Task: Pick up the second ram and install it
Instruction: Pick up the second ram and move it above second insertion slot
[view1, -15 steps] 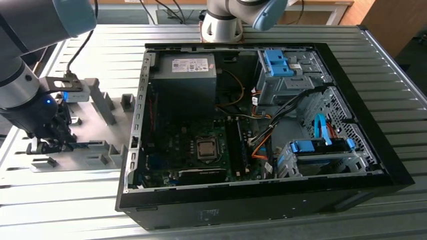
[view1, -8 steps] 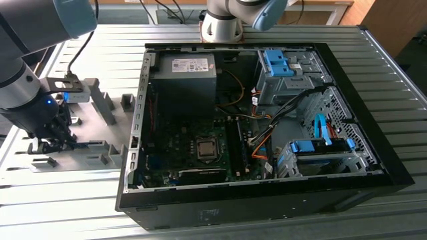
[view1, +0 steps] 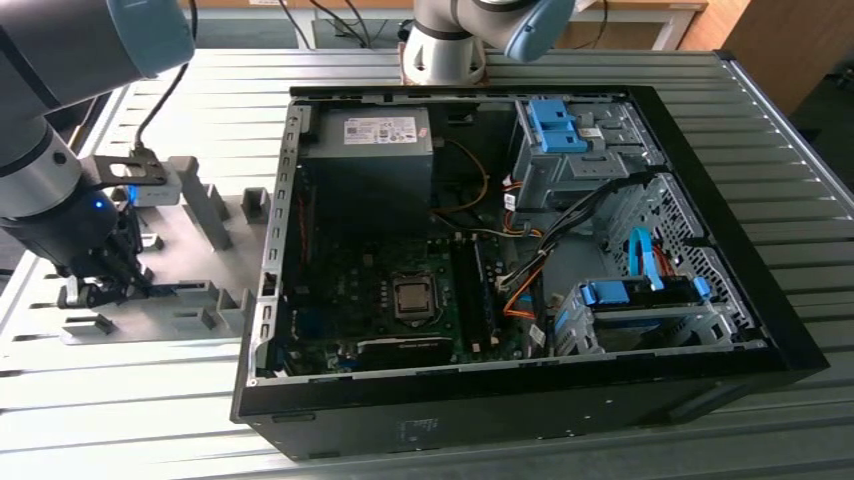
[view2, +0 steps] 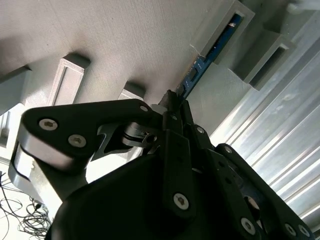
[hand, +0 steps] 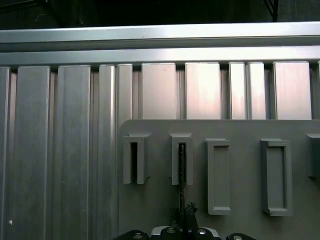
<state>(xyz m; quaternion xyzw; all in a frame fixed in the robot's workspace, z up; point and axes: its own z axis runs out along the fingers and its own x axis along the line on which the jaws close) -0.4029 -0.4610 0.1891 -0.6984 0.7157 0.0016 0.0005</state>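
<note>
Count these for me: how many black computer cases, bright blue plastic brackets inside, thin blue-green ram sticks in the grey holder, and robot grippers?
Black metal computer case: 1
Bright blue plastic drive brackets: 2
Thin blue-green ram stick in the grey slotted holder plate: 1
Black robot gripper, at the stick: 1
Total: 5

Table (view1: 787, 150), upper right of the exterior view: bare ribbed metal, brushed, soft sheen.
Holder plate (view2: 125, 40): grey plastic, matt, fine grainy texture.
Ram stick (view2: 200, 67): blue-green board, faintly glossy.
Gripper (view2: 172, 100): black, matt, with bright metal screw heads.
Computer case (view1: 534, 420), lower centre: black, smooth, satin.
</note>
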